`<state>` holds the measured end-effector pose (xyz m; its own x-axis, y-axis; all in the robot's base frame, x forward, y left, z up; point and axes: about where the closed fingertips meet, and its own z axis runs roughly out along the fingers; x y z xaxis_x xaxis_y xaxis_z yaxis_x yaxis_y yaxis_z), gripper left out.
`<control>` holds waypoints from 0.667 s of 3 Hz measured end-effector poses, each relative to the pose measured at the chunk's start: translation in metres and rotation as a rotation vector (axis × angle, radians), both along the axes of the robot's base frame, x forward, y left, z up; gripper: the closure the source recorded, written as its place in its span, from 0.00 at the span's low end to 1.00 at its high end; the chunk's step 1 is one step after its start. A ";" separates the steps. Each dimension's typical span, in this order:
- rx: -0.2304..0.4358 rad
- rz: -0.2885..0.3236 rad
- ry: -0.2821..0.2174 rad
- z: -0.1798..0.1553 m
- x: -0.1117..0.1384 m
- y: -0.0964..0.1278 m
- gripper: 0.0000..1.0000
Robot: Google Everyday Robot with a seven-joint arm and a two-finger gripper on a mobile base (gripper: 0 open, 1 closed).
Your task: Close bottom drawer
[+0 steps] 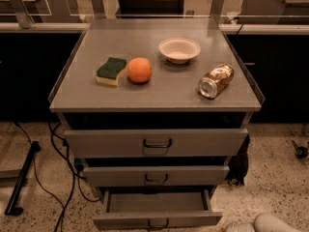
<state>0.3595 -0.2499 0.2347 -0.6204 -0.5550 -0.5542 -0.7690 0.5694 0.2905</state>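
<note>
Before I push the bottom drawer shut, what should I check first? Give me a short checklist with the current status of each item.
1. Narrow grey metal bottom drawer is pulled out and needs closing: ok.
2. Nothing shows above the drawer's walls that could jam it: ok.
3. Small dark U-shaped handle is in view at the lower edge: ok.
4. White claw lined up with the drawer front: not ok. It sits in the bottom right corner, to the right of the front.
5. Claw touching the drawer: cannot tell.
6. Black floor cables out of the drawer's path: ok. They lie left of the cabinet.
</note>
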 end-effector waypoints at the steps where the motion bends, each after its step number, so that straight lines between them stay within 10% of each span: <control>1: -0.005 0.005 -0.038 -0.013 0.008 0.003 1.00; 2: -0.028 0.022 -0.120 -0.026 0.021 0.009 1.00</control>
